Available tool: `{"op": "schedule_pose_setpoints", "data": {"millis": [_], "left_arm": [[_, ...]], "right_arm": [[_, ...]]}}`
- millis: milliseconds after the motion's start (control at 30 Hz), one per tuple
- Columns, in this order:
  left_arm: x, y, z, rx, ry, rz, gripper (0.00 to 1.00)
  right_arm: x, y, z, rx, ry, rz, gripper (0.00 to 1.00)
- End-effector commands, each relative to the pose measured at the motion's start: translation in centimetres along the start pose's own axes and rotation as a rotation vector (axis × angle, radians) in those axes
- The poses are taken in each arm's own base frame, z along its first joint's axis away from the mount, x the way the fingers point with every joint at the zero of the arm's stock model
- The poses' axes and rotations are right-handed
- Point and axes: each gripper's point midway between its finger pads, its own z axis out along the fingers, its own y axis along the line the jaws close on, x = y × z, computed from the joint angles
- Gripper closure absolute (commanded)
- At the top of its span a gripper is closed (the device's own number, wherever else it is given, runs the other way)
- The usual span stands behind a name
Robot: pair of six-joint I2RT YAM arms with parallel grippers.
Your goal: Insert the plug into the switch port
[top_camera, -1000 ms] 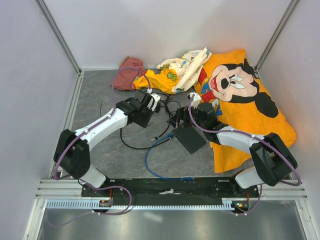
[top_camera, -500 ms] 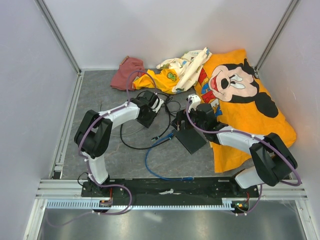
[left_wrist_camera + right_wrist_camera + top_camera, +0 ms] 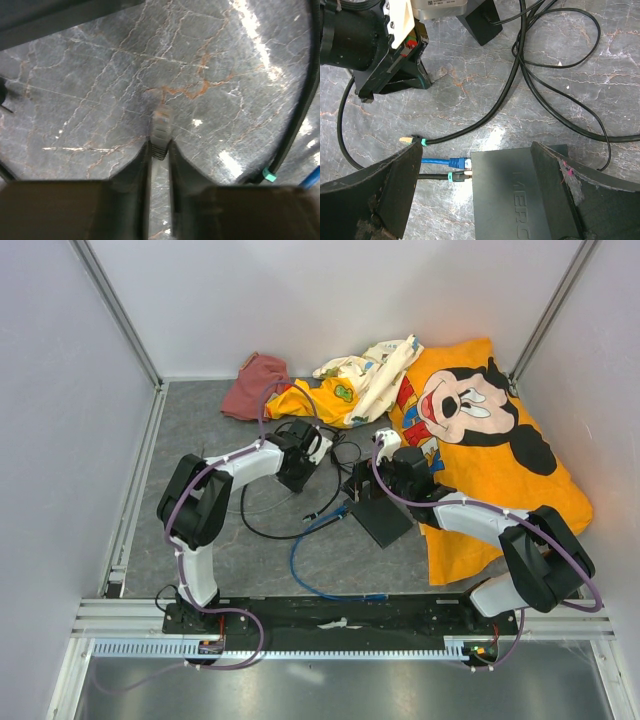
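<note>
Worktop (image 3: pixel 200 430) of dark veined stone, seen from above with two arms reaching in from the near edge. At far left a maroon cloth (image 3: pixel 250 390) lies crumpled against the back. The left pincer (image 3: pixel 160 147) points down at bare stone, its fingers drawn close with only a thin gap. The small blurred ribbed plug sits at their tips, and I cannot tell whether it is pinched. Loops of black cable (image 3: pixel 555 65) sprawl between the arms, and one loose end with a yellow tip (image 3: pixel 406 140) lies just left of the switch. Another plug (image 3: pixel 457 162), ending the blue cable (image 3: pixel 300 565), sits against the left face of the black switch (image 3: pixel 515 200). How far in it sits cannot be told. A black lead with a green tag meets the same face just beside it. The right pincer (image 3: pixel 475 150) is spread wide, gripping nothing, with the switch between its fingers. Behind and to the right lie a cream patterned cloth (image 3: pixel 375 365) and a yellow cloth (image 3: pixel 520 490) printed with a cartoon mouse.
</note>
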Motion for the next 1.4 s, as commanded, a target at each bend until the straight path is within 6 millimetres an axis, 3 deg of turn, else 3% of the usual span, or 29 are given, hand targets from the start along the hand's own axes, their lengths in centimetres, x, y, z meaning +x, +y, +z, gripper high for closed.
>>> {"op": "schedule_pose_setpoints", "data": {"millis": [0,133,333,400,633,900,1033,1233,1367], "left_arm": [[-0.1,-1.2,1.4,0.084,-0.007,-0.001,0.94],[-1.9,-1.7,-1.0,0.114,-0.084,-0.008,0.98],[-5.6,-2.9,-9.0,0.187,-0.321,-0.008,0.98],[-6.1,-3.4,-11.5,0.212,-0.383,-0.003,0.98],[-6.1,-6.2,-16.7,0.365,-0.505,0.027,0.98],[-6.2,-8.1,-19.5,0.475,-0.582,0.079,0.98],[-6.4,-8.7,-20.4,0.509,-0.611,0.096,0.98],[-6.4,-9.3,-21.3,0.543,-0.638,0.113,0.98],[-6.5,-9.4,-21.4,0.55,-0.644,0.114,0.98]], "right_arm": [[-0.7,0.3,-0.2,-0.021,-0.02,-0.018,0.03],[-0.8,0.8,-0.2,-0.044,-0.016,-0.016,0.03],[-3.2,3.9,-1.5,-0.178,-0.076,-0.017,0.03],[-4.5,5.1,-2.0,-0.236,-0.118,-0.026,0.03],[-8.5,9.1,-3.8,-0.421,-0.223,-0.038,0.04],[-11.8,12.0,-4.4,-0.587,-0.3,-0.02,0.07],[-12.1,12.3,-3.9,-0.623,-0.295,-0.001,0.11],[-11.7,12.8,-3.5,-0.687,-0.289,0.017,0.24],[-11.6,13.1,-3.6,-0.728,-0.297,0.022,0.4]]}}
